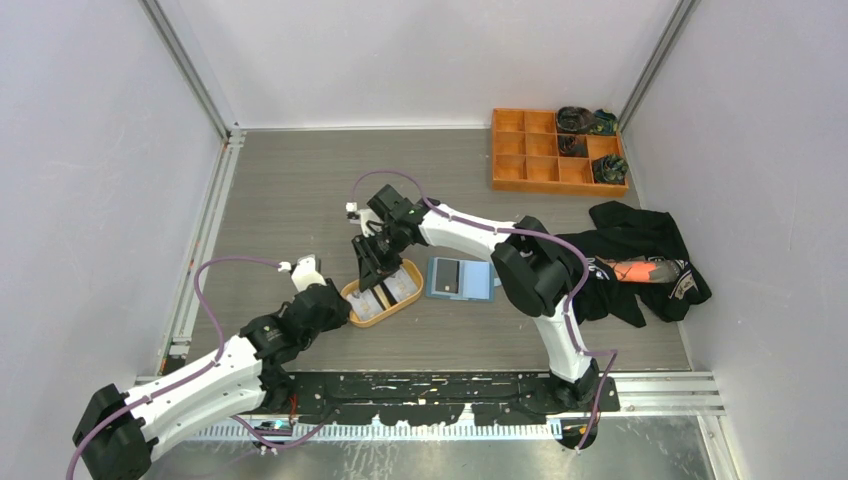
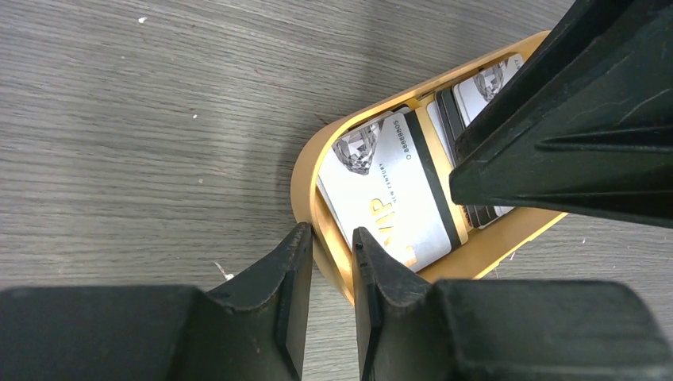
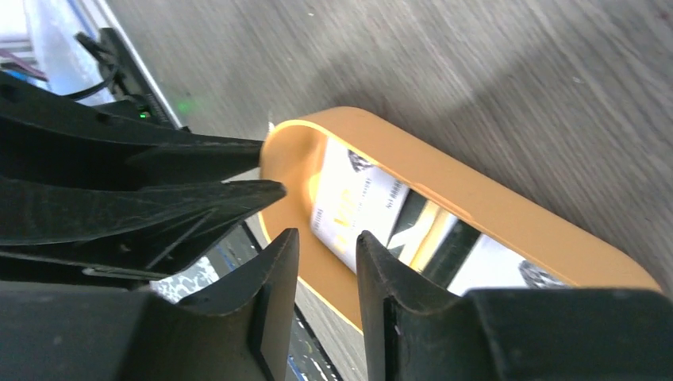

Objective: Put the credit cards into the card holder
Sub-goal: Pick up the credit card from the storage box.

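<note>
Grey wood-grain counter [image 1: 300, 200] runs between white walls, and both of my arms meet over the orange tray [image 2: 305, 171] near its middle.

The credit cards [image 2: 389, 190] lie inside that tray. One is white with a dark stripe and gold lettering and fills the compartment nearest my left wrist. Behind a low divider there is a stack of dark and white cards [image 2: 476, 87]. The card holder [image 1: 461, 279] lies flat on the counter just beside the tray, on its right, with a dark rectangle showing on its blue face. It is not touching either arm.

My left jaws are closed on the rounded end of the tray, one jaw outside the wall and the other inside, above the white card.

My right jaws are down at the tray from the far side, tilted over the cards. They stand only a narrow gap apart, with the tray's long rim and an edge of the white card showing between them. Whether they pinch that card I cannot tell.

At the far right corner sits an orange compartment box [image 1: 520, 170], with dark bundles in some of its cells. A black garment [image 1: 640, 235] lies crumpled on the counter, well apart from the tray.
</note>
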Motion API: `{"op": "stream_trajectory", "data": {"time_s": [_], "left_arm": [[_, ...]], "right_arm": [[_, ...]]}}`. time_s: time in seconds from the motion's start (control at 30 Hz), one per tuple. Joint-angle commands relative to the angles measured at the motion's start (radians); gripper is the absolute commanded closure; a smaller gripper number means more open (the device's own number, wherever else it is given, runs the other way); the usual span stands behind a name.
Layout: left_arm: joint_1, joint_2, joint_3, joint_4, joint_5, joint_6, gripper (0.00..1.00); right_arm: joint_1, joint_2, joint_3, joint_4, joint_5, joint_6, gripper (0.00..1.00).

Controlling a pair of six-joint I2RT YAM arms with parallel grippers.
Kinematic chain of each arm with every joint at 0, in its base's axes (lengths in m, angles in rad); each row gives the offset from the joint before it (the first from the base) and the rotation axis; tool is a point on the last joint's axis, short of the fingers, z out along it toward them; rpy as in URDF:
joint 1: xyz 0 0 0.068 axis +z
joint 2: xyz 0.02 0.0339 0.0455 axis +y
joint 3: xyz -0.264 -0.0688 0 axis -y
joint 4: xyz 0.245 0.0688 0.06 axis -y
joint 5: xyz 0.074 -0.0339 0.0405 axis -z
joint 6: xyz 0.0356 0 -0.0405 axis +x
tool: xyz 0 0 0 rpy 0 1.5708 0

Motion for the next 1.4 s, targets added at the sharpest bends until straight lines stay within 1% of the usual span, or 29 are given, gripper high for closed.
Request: {"op": "stream_trajectory", "data": {"time_s": [0.0,0.17,0.3,0.43,0.57,0.67,0.93,1.0,1.17,1.37], "left_arm": [[-0.005,-0.012,0.009,0.076,-0.002,-0.016,0.74],[-0.004,-0.012,0.004,0.085,0.000,-0.015,0.74],[-0.004,0.001,0.001,0.097,0.003,-0.015,0.74],[-0.004,0.019,0.002,0.104,0.005,-0.016,0.74],[-0.005,0.033,0.001,0.113,0.002,-0.016,0.74],[-0.005,0.047,0.001,0.121,0.002,-0.016,0.74],[-0.005,0.067,-0.001,0.141,0.013,-0.016,0.74],[-0.004,0.070,-0.001,0.144,0.015,-0.016,0.74],[-0.004,0.084,0.001,0.157,0.022,-0.019,0.75],[-0.005,0.091,0.002,0.161,0.026,-0.020,0.75]], "right_arm": [[-0.001,-0.031,0.023,-0.044,0.090,-0.062,0.60],[0.006,-0.043,0.027,-0.076,0.124,-0.117,0.53],[0.011,-0.030,-0.014,-0.036,0.100,-0.079,0.53],[0.019,-0.001,-0.032,-0.006,0.109,-0.040,0.53],[0.020,0.002,-0.050,0.017,0.166,-0.005,0.52],[0.020,0.012,-0.055,0.022,0.176,0.012,0.51],[0.029,0.024,-0.048,0.017,0.185,0.010,0.49],[0.028,0.025,-0.049,0.025,0.151,0.022,0.49],[0.030,0.035,-0.071,0.092,0.013,0.098,0.51],[0.029,0.023,-0.081,0.133,-0.041,0.145,0.56]]}}
